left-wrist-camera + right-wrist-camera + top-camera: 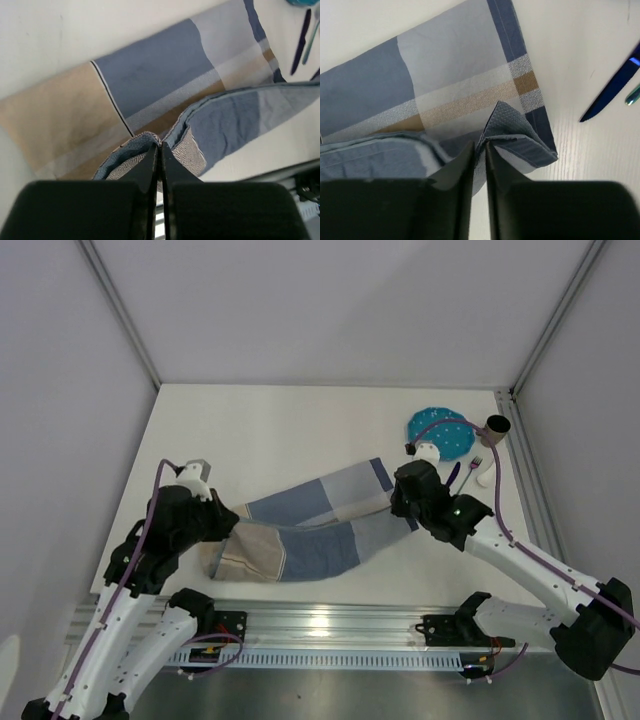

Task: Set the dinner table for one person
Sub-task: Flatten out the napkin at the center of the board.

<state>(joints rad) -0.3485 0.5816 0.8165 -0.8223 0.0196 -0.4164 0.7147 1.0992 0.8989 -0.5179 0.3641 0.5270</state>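
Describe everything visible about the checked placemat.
The placemat is woven cloth checked in blue, grey-blue and beige. It lies slantwise on the white dinner table, its near edge lifted and folded over itself. The left gripper pinches the beige end, the right gripper the blue end.

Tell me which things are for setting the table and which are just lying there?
For the job: dinner table, checked placemat (pinched by left gripper and right gripper), teal plate, brown cup, fork, blue knife.
Just there: silver rail, purple cables, small white thing beside the fork, unclear.
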